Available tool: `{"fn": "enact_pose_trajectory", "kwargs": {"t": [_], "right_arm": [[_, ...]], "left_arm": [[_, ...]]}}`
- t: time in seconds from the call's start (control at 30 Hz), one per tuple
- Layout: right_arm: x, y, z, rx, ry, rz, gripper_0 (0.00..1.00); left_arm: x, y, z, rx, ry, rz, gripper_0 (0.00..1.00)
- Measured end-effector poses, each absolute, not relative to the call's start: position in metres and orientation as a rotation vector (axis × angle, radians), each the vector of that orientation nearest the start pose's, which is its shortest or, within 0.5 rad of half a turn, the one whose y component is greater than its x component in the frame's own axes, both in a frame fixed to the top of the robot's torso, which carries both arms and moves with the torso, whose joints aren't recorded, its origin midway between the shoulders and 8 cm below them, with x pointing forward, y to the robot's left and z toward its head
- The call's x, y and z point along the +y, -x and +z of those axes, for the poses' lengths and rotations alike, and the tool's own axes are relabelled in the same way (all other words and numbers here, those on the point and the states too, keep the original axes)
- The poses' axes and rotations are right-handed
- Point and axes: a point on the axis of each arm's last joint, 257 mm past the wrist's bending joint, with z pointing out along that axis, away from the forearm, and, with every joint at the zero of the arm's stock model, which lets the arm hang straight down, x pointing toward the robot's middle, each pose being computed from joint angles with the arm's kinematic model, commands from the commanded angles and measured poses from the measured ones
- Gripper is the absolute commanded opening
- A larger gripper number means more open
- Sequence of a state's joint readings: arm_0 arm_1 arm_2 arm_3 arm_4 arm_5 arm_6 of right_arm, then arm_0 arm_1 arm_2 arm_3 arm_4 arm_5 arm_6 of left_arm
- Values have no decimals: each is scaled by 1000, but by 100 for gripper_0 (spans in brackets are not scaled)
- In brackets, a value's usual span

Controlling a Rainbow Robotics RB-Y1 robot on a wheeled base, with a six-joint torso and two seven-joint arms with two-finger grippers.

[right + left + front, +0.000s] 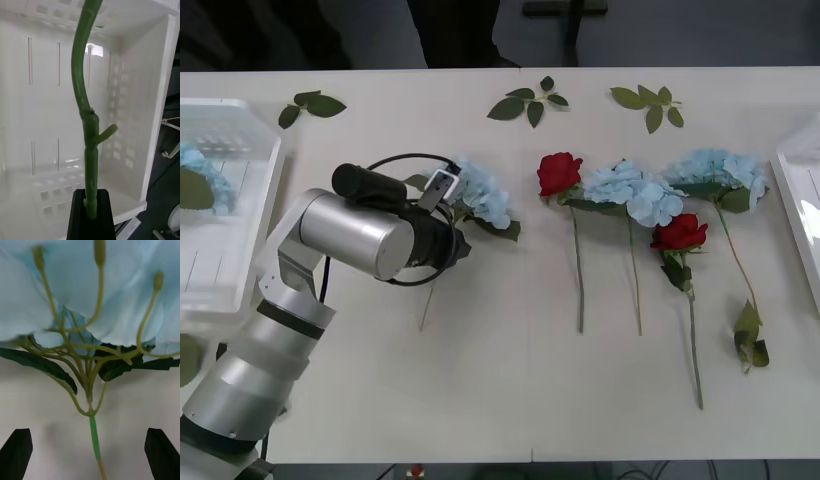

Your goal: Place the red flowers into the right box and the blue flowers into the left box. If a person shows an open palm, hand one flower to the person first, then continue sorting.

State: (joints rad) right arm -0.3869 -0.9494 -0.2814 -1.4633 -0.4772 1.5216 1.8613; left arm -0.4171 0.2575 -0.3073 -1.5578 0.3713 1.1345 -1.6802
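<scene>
- On the white table, four pale blue hydrangeas are seen in all: one under the left arm, two more toward the right, and one already lying in the left box at the table's left edge.
- Each blue head is wide, fluffy and many-petalled, on a long thin stem with dark green leaves beneath it.
- Two red roses lie among them, one at mid-table and one further right and nearer the robot; the heads are small, round and deep red, and the stems run toward the robot.
- Loose leaf sprigs are scattered along the far side of the table.
- The left gripper is held over the leftmost table hydrangea, its black fingers spread wide to either side of the green stem, just below the branching stalks, with nothing between them touched.
- The right gripper is clamped on a thick green stem that rises from between its black fingers; the flower head on that stem is out of sight, so its colour cannot be told.
- Behind that stem the slotted white walls of the right box are seen close by; in the front view its rim shows at the table's right edge.
- Open table is left along the near edge, below the stem ends, and between the left box and the leftmost hydrangea.
- The flowers on the right lie close together, the nearer rose's head just beside a hydrangea stem.
</scene>
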Motion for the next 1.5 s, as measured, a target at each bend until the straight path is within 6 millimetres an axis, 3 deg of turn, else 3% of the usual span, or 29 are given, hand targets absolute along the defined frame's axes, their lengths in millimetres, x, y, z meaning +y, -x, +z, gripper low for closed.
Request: {"fn": "enact_pose_trajectory", "kwargs": {"t": [0.03,0.13,0.23,0.37,0.67,0.77,0.8,0.83,0.87,0.9,0.93,1.03,1.13,1.27,1.5], "right_arm": [[-608,-452,-150,2615,65,-629,0],[-621,-449,-176,2648,26,-608,0],[-631,-451,-193,2643,4,-606,0],[-636,-446,-215,2674,-10,-602,0],[-614,-459,-254,2656,-48,-519,0],[-615,-463,-259,2637,-52,-528,11],[-617,-464,-260,2632,-54,-535,16],[-618,-463,-260,2631,-57,-538,35],[-618,-463,-261,2633,-59,-538,47],[-619,-462,-262,2635,-59,-538,74],[-619,-462,-262,2635,-60,-539,83],[-619,-462,-262,2635,-60,-539,99],[-616,-462,-262,2638,-59,-528,100],[-596,-459,-255,2679,-29,-477,100],[-542,-459,-204,2676,43,-306,100]], "left_arm": [[98,-523,-311,2341,-688,-126,78],[92,-518,-319,2348,-722,-113,50],[89,-513,-327,2359,-746,-110,0],[87,-516,-336,2357,-759,-97,0],[90,-519,-336,2358,-756,-82,0],[94,-523,-321,2353,-730,-90,0],[98,-523,-313,2359,-715,-90,0],[102,-523,-303,2362,-695,-92,0],[108,-525,-291,2363,-671,-94,0],[114,-525,-280,2366,-647,-95,0],[124,-525,-266,2368,-612,-98,0],[161,-526,-227,2365,-525,-65,0],[214,-526,-193,2359,-444,19,0],[296,-520,-154,2363,-283,124,0],[404,-508,-105,2322,-32,218,0]]}}
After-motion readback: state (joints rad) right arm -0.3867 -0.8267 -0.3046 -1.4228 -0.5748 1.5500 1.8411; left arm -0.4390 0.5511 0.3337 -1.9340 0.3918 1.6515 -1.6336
